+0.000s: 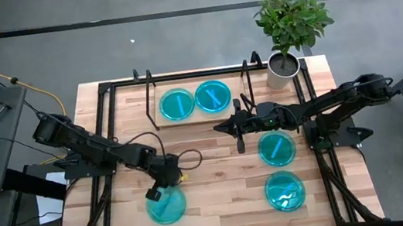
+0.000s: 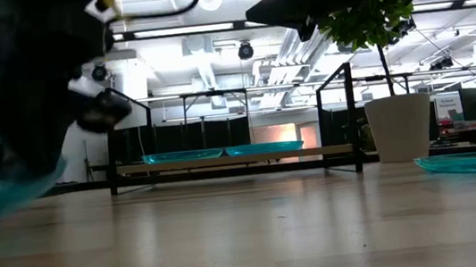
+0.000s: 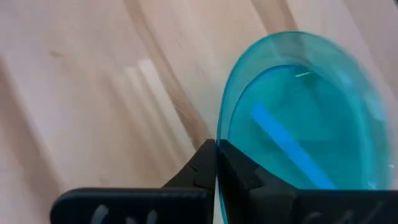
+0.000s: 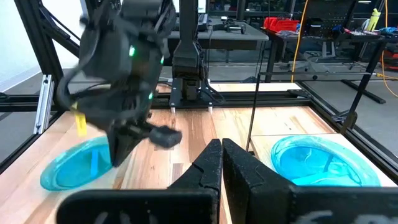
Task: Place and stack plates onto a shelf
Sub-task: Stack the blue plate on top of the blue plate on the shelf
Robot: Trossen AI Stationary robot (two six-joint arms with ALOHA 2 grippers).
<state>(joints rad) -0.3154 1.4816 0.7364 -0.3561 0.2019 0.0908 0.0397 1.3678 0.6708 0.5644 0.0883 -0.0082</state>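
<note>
Left jaws: where the left gripper [image 1: 157, 191] reaches the near-left part of the surface [image 1: 217, 175], we see its jaws pressed together on the rim of a plate [image 1: 167, 206], pinching that edge between the two dark fingers [image 3: 202, 168].
Right jaws: we see the right gripper [image 1: 223, 126] with its jaws pressed together on nothing, hanging over the middle of the surface just in front of the shelf [image 1: 195, 118].
Plates on shelf: we count two [image 1: 177, 104] [image 1: 212, 96], side by side, leaving some bare board, mostly at the right end.
Plates on surface: we see two more on the right, one [image 1: 277, 148] near the right arm, one [image 1: 285, 191] toward the near edge.
Edges: the pinched plate lies close to the near edge.
Open room: we find bare wood between the left plate and the right pair.
Corner: a potted plant [image 1: 290, 29] stands at the far right.
</note>
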